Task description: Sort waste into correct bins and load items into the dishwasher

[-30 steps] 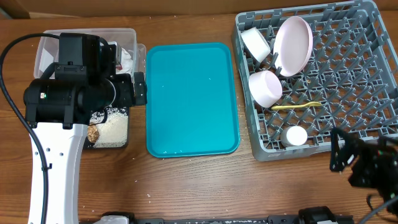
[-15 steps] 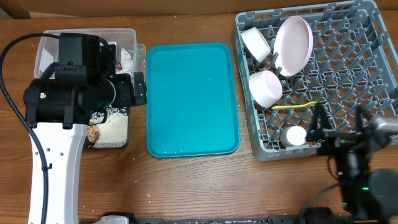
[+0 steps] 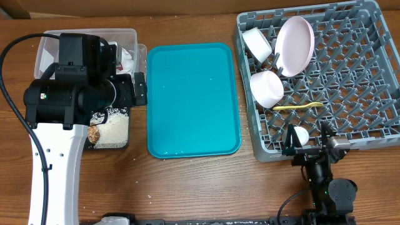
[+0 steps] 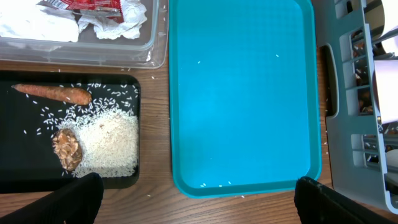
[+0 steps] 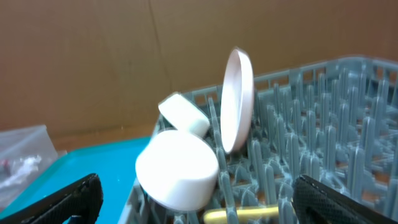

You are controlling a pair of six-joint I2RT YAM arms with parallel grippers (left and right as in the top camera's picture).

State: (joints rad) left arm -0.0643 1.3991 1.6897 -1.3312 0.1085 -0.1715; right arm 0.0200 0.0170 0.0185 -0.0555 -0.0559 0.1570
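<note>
Where the teal tray (image 3: 192, 100) lies between tub (image 3: 125, 39) and rack (image 3: 356, 87), your left gripper (image 3: 140, 89) hangs at its left edge, jaws wide apart. Your right gripper (image 3: 308, 145), jaws also apart, sits by the rack's near edge; inside, the pale plate (image 3: 295, 44) stands upright beside a bowl (image 3: 267, 89).
</note>
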